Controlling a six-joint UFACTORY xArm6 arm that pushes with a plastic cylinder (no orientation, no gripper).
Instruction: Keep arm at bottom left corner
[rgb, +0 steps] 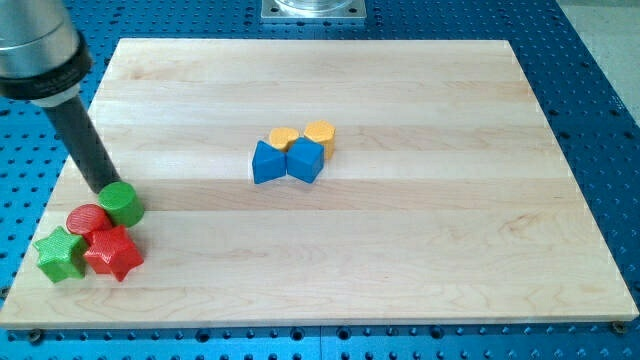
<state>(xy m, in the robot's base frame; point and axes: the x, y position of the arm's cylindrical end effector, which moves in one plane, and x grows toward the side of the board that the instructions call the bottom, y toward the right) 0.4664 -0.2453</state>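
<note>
My tip (103, 187) touches the green cylinder (121, 203) near the counter's (400, 260) bottom-left corner; my tool grasps nothing; holding remains.

red (112, 254), green (59, 255) stars, two cylinders bottom left; blue, yellow blocks centre.

Red (113, 252), green (121, 202), blue (305, 160), yellow blocks (319, 133); pale board (400, 250).

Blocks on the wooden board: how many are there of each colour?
Green blocks: 2, the round one and the star
Red blocks: 2, round, star
Blue blocks: 2
Yellow blocks: 2
Total: 8
</note>
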